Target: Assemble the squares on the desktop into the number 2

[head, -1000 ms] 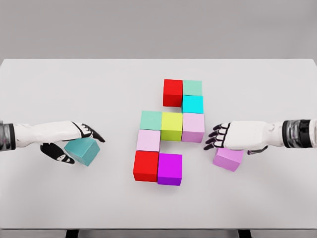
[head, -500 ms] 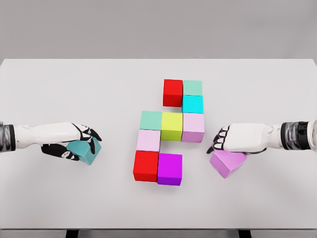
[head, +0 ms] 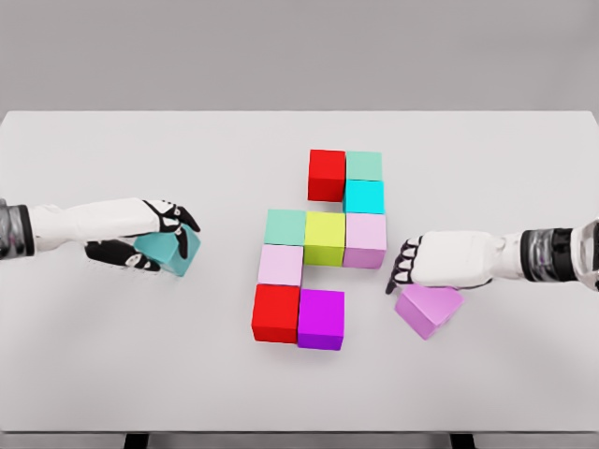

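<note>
Near edge of figure: red block (head: 275,313) and purple block (head: 321,319) side by side, bottom row one block short on the right.
Far end: second red block (head: 327,174) beside mint block (head: 363,166), top row short on the left.
Left hand (head: 154,236): fingers curled around teal block (head: 169,250), well left of the figure.
Right hand (head: 432,262): fingers bent down onto tilted lilac block (head: 428,310), right of purple block; firm hold hard to confirm.
Table (head: 112,374): white, flat.
Advice: square lilac block first, then set flush against purple block; no nudging neighbours.
</note>
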Robot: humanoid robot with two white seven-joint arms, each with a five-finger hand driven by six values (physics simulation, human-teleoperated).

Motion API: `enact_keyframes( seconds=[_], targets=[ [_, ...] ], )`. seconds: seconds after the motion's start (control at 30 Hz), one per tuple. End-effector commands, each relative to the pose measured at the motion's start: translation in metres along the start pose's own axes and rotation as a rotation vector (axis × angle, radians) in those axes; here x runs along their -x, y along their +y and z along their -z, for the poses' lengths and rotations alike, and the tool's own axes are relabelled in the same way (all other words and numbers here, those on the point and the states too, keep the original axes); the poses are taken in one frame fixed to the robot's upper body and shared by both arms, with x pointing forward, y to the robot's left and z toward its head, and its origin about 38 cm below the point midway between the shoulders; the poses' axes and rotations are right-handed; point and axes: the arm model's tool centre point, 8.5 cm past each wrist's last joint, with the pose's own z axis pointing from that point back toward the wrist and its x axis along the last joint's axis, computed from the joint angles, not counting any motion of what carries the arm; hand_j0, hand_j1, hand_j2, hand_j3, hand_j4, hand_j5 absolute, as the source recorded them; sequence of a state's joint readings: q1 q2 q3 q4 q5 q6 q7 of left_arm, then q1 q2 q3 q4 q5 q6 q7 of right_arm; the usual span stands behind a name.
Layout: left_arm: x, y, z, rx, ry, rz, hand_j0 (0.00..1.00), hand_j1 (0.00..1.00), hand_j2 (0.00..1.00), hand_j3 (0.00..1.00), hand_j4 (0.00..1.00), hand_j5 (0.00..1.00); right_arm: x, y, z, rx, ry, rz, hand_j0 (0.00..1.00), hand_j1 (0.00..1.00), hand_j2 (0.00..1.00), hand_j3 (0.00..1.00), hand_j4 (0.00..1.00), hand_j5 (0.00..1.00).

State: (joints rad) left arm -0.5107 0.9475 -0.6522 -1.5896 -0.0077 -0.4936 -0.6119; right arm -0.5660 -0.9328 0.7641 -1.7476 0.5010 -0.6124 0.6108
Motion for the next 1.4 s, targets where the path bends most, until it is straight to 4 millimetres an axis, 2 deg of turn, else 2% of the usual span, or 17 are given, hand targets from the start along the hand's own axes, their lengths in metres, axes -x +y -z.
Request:
enact_keyframes(
  seconds=[0.0,0.03,0.17,0.5,0.63,0.7,0.87,0.93,0.97,1.03,1.1,1.13,1.2,1.37],
  targets=[
    [-0.001,0.001,0.011,-0.020,-0.008,-0.030,0.37,0.37,0.37,0.37,0.37,0.37,-0.006,-0.008,0.007,0.037,-0.031,0.010,0.86,0.86,0.86,0.86,0.86,0.86],
    [-0.001,0.003,0.015,-0.030,-0.009,-0.036,0.37,0.37,0.37,0.37,0.37,0.37,-0.006,-0.010,0.007,0.048,-0.037,0.016,0.86,0.86,0.86,0.86,0.86,0.86],
    [0.002,0.015,0.029,-0.067,-0.009,-0.053,0.37,0.37,0.37,0.37,0.37,0.37,-0.005,-0.010,0.006,0.044,-0.033,0.015,1.00,1.00,1.00,1.00,1.00,1.00],
    [0.018,0.036,0.066,-0.128,0.021,-0.121,0.37,0.37,0.37,0.37,0.37,0.37,0.001,-0.006,-0.004,0.026,-0.007,0.018,1.00,1.00,1.00,1.00,1.00,1.00],
    [0.028,0.053,0.070,-0.154,0.062,-0.145,0.37,0.37,0.37,0.37,0.37,0.37,0.015,-0.011,-0.018,0.034,0.045,0.012,1.00,1.00,1.00,1.00,1.00,1.00],
    [0.032,0.054,0.069,-0.154,0.079,-0.144,0.37,0.37,0.37,0.37,0.37,0.37,0.021,-0.010,-0.028,0.025,0.070,0.015,1.00,1.00,1.00,1.00,1.00,1.00],
    [0.036,0.067,0.086,-0.175,0.092,-0.163,0.37,0.37,0.37,0.37,0.37,0.37,0.021,-0.007,-0.030,0.015,0.075,0.017,1.00,1.00,1.00,1.00,1.00,1.00],
    [0.036,0.071,0.089,-0.180,0.097,-0.162,0.37,0.37,0.37,0.37,0.37,0.37,0.029,-0.001,-0.053,-0.027,0.123,0.015,1.00,1.00,1.00,1.00,1.00,1.00],
    [0.036,0.072,0.089,-0.181,0.095,-0.161,0.37,0.37,0.37,0.37,0.37,0.37,0.035,0.002,-0.075,-0.059,0.171,0.012,1.00,1.00,1.00,1.00,1.00,1.00],
    [0.036,0.072,0.089,-0.181,0.095,-0.161,0.37,0.37,0.37,0.37,0.37,0.37,0.040,0.007,-0.103,-0.086,0.210,0.038,1.00,1.00,1.00,1.00,1.00,1.00],
    [0.036,0.072,0.089,-0.181,0.098,-0.164,0.37,0.37,0.37,0.37,0.37,0.37,0.039,0.009,-0.117,-0.110,0.228,0.040,1.00,1.00,1.00,1.00,1.00,1.00],
    [0.038,0.074,0.089,-0.181,0.121,-0.169,0.37,0.37,0.37,0.37,0.37,0.37,0.036,0.009,-0.114,-0.113,0.218,0.036,1.00,1.00,1.00,1.00,1.00,1.00],
    [0.035,0.077,0.100,-0.182,0.140,-0.199,0.37,0.37,0.37,0.37,0.37,0.37,0.032,0.010,-0.112,-0.121,0.204,0.031,1.00,1.00,1.00,1.00,1.00,1.00],
    [0.030,0.077,0.118,-0.178,0.159,-0.238,0.37,0.37,0.37,0.37,0.37,0.37,0.020,0.033,-0.097,-0.169,0.146,0.073,1.00,1.00,1.00,1.00,1.00,1.00]
  ],
)
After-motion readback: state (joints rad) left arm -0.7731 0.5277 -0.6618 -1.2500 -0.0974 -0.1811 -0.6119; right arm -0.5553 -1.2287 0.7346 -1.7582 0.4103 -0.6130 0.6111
